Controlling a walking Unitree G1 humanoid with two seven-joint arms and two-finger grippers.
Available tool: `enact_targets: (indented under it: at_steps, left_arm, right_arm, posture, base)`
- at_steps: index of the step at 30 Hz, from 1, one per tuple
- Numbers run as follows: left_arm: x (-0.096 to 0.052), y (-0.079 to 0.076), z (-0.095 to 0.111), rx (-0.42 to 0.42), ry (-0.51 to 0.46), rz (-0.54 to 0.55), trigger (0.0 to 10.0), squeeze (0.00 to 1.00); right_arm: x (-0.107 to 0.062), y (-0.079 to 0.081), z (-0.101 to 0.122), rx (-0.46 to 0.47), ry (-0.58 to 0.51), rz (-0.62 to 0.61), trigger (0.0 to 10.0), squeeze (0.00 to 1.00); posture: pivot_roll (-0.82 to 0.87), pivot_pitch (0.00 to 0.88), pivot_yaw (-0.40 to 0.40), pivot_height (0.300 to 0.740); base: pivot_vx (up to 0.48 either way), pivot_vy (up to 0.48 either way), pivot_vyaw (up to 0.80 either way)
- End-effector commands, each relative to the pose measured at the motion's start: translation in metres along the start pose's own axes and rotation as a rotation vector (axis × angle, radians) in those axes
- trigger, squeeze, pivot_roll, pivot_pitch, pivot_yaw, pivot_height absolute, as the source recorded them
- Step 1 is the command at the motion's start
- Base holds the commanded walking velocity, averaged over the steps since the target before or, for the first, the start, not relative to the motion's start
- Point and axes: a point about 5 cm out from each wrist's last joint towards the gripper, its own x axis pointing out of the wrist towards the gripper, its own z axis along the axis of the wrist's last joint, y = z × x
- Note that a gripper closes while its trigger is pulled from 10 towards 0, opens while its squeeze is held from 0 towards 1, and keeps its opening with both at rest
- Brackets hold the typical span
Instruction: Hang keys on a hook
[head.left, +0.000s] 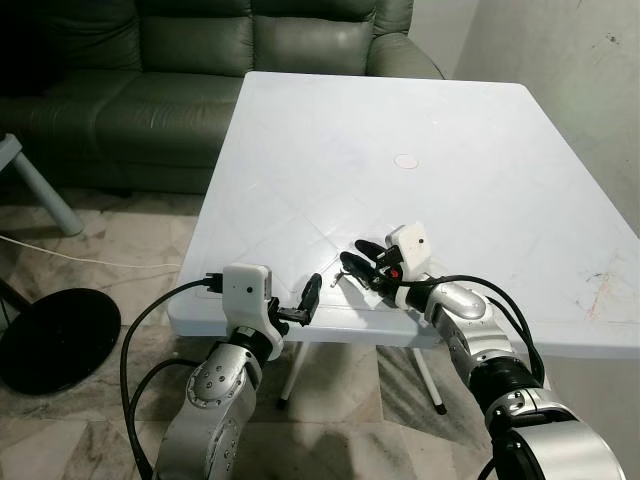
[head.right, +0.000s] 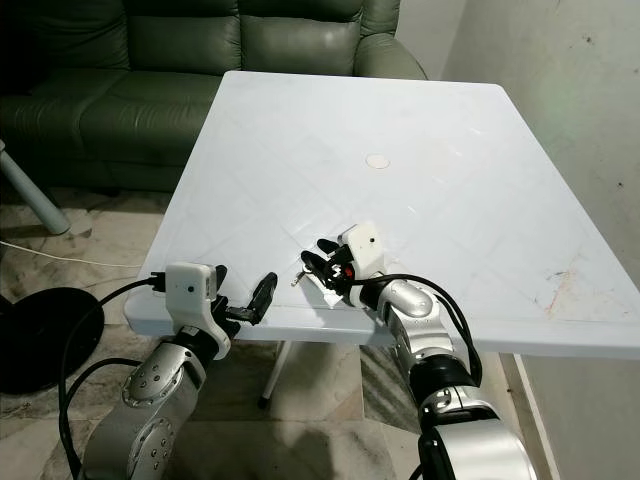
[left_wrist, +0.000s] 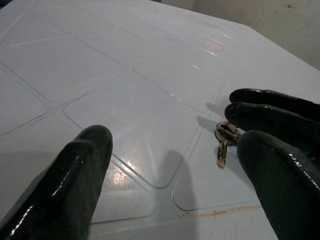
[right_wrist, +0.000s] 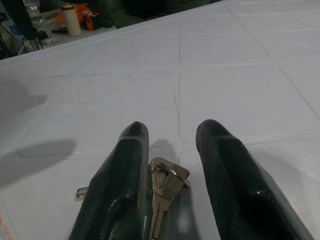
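**Right gripper straddling keys near table's front edge**

We find the keys (right_wrist: 164, 192) lying flat on the white table (head.left: 440, 130), close to its near edge. Our right gripper (head.left: 362, 262) is lowered over them, fingers parted with the bunch between, not yet pinched; we judge this a pre-grasp placement. Our left gripper (head.left: 306, 300) hovers at the near edge, left of the keys, fingers spread wide and empty, probably held clear of the pick. We see no hook, and no containers on the table. A green sofa (head.left: 200, 60) stands beyond the far edge.
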Motion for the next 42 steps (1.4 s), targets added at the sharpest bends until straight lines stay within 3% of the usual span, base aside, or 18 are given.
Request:
enact_targets:
  at_steps: [1, 14, 15, 16, 17, 20, 21, 25, 27, 28, 30, 31, 33, 34, 35, 37, 38, 42]
  left_arm:
    - [0.0013, -0.0051, 0.0021, -0.009, -0.008, -0.007, 10.0, 0.00]
    - [0.0025, -0.0060, 0.0032, -0.007, -0.010, -0.012, 10.0, 0.00]
    - [0.0024, -0.0058, 0.0031, -0.008, -0.009, -0.012, 10.0, 0.00]
    - [0.0024, -0.0058, 0.0030, -0.008, -0.009, -0.011, 10.0, 0.00]
    - [0.0024, -0.0058, 0.0031, -0.009, -0.009, -0.011, 10.0, 0.00]
    - [0.0022, -0.0056, 0.0031, -0.009, -0.009, -0.010, 10.0, 0.00]
    - [0.0020, -0.0055, 0.0030, -0.010, -0.009, -0.008, 10.0, 0.00]
    - [0.0017, -0.0057, 0.0029, -0.011, -0.009, -0.006, 10.0, 0.00]
    - [0.0016, -0.0058, 0.0028, -0.012, -0.008, -0.005, 10.0, 0.00]
    - [0.0015, -0.0062, 0.0025, -0.013, -0.008, -0.006, 10.0, 0.00]
    - [0.0014, -0.0063, 0.0025, -0.014, -0.007, -0.006, 10.0, 0.00]
    - [0.0014, -0.0064, 0.0023, -0.014, -0.007, -0.007, 10.0, 0.00]
    - [0.0014, -0.0064, 0.0023, -0.014, -0.006, -0.007, 10.0, 0.00]
    - [0.0013, -0.0064, 0.0023, -0.015, -0.007, -0.006, 10.0, 0.00]
    - [0.0013, -0.0065, 0.0023, -0.015, -0.007, -0.006, 10.0, 0.00]
    - [0.0013, -0.0066, 0.0026, -0.016, -0.008, -0.006, 10.0, 0.00]
    - [0.0014, -0.0066, 0.0025, -0.016, -0.008, -0.006, 10.0, 0.00]
    - [0.0014, -0.0067, 0.0026, -0.017, -0.008, -0.007, 10.0, 0.00]
  right_arm:
    - [-0.0019, -0.0038, 0.0024, -0.017, -0.002, 0.002, 10.0, 0.00]
    - [-0.0062, -0.0048, -0.0055, -0.123, 0.074, 0.012, 10.0, 0.00]
    - [-0.0063, -0.0044, -0.0055, -0.112, 0.068, 0.021, 6.7, 0.00]
    - [-0.0063, -0.0044, -0.0055, -0.110, 0.067, 0.023, 6.7, 0.00]
    - [-0.0065, -0.0046, -0.0052, -0.116, 0.064, 0.021, 3.1, 0.00]
    - [-0.0069, -0.0052, -0.0051, -0.124, 0.063, 0.015, 2.5, 0.00]
    - [-0.0070, -0.0052, -0.0050, -0.122, 0.059, 0.016, 0.0, 0.00]
    - [-0.0071, -0.0058, -0.0048, -0.121, 0.058, 0.011, 0.7, 0.00]
    - [-0.0070, -0.0063, -0.0045, -0.127, 0.061, 0.008, 3.4, 0.00]
    - [-0.0070, -0.0069, -0.0043, -0.132, 0.065, 0.005, 10.0, 0.00]
    - [-0.0069, -0.0071, -0.0042, -0.133, 0.066, 0.005, 9.9, 0.00]
    - [-0.0073, -0.0077, -0.0040, -0.132, 0.065, 0.003, 7.2, 0.00]
    - [-0.0075, -0.0079, -0.0040, -0.131, 0.063, 0.003, 7.2, 0.00]
    - [-0.0078, -0.0080, -0.0039, -0.130, 0.060, 0.004, 2.8, 0.00]
    - [-0.0079, -0.0080, -0.0038, -0.131, 0.058, 0.005, 2.8, 0.00]
    - [-0.0079, -0.0083, -0.0042, -0.127, 0.061, 0.004, 0.6, 0.00]
    - [-0.0079, -0.0085, -0.0049, -0.130, 0.072, 0.003, 10.0, 0.00]
    - [-0.0071, -0.0085, -0.0043, -0.136, 0.069, -0.002, 10.0, 0.00]
  posture:
    - [0.06, 0.109, -0.058, 0.732]
    - [0.05, 0.107, -0.054, 0.732]
    - [0.05, 0.107, -0.054, 0.732]
    - [0.05, 0.107, -0.054, 0.732]
    - [0.05, 0.109, -0.054, 0.732]
    - [0.05, 0.109, -0.054, 0.732]
    - [0.06, 0.113, -0.055, 0.732]
    - [0.06, 0.114, -0.056, 0.732]
    - [0.06, 0.114, -0.057, 0.732]
    - [0.06, 0.113, -0.056, 0.732]
    - [0.06, 0.113, -0.056, 0.732]
    - [0.06, 0.113, -0.056, 0.732]
    - [0.06, 0.113, -0.056, 0.732]
    - [0.06, 0.113, -0.056, 0.732]
    - [0.06, 0.113, -0.056, 0.732]
    - [0.06, 0.116, -0.057, 0.732]
    - [0.06, 0.116, -0.057, 0.732]
    - [0.06, 0.115, -0.056, 0.732]
  base:
    - [0.000, 0.000, 0.00]
    - [0.000, 0.000, 0.00]
    - [0.000, 0.000, 0.00]
    - [0.000, 0.000, 0.00]
    - [0.000, 0.000, 0.00]
    - [0.000, 0.000, 0.00]
    - [0.000, 0.000, 0.00]
    - [0.000, 0.000, 0.00]
    - [0.000, 0.000, 0.00]
    - [0.000, 0.000, 0.00]
    - [0.000, 0.000, 0.00]
    - [0.000, 0.000, 0.00]
    - [0.000, 0.000, 0.00]
    - [0.000, 0.000, 0.00]
    - [0.000, 0.000, 0.00]
    - [0.000, 0.000, 0.00]
    - [0.000, 0.000, 0.00]
    - [0.000, 0.000, 0.00]
